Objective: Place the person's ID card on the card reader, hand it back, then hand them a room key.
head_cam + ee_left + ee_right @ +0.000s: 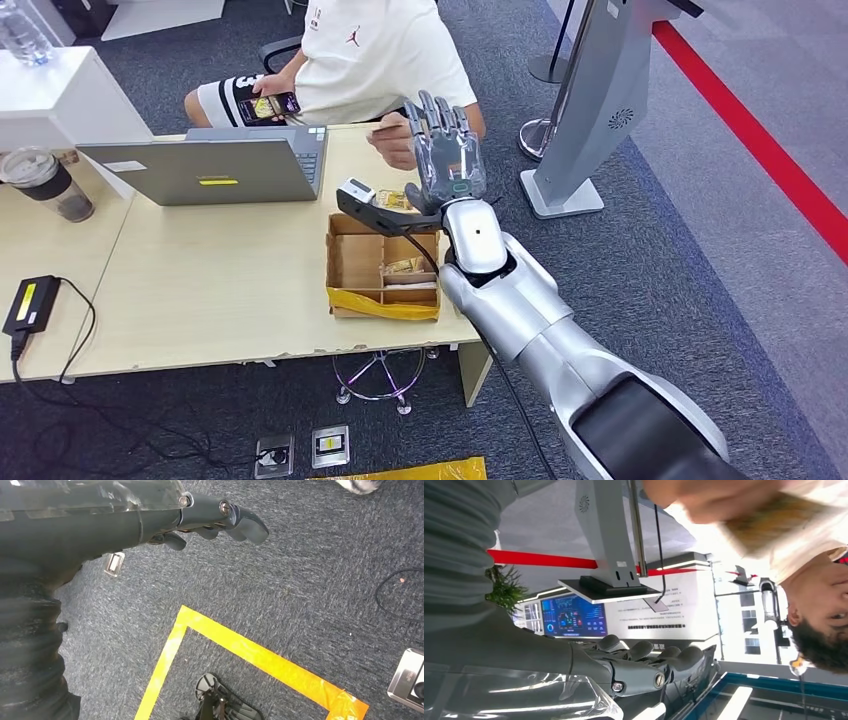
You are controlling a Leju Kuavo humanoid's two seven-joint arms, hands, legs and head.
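Taking the cardboard box (383, 262) on the desk (200, 290) as my marker and going left to right: the laptop (215, 165) stands well to its left and farther back, and the black mount of my right wrist camera shows just behind the box's far edge. My left hand (210, 522) hangs by my side over the carpet, fingers nearly straight and holding nothing.

Just beyond the box's far right corner, my right hand (447, 150) is raised palm forward, fingers straight and spread, empty. The person's hand (392, 143) sits immediately to its left, holding out what I take to be the ID card (385, 127) (a thin pale edge in the head view, a blurred yellowish card in my right wrist view).

So the step is receiving the card. I should turn my palm toward it, let the card slide between thumb and fingers, and close gently on its free end, clear of the person's fingers, before swinging back to the reader.
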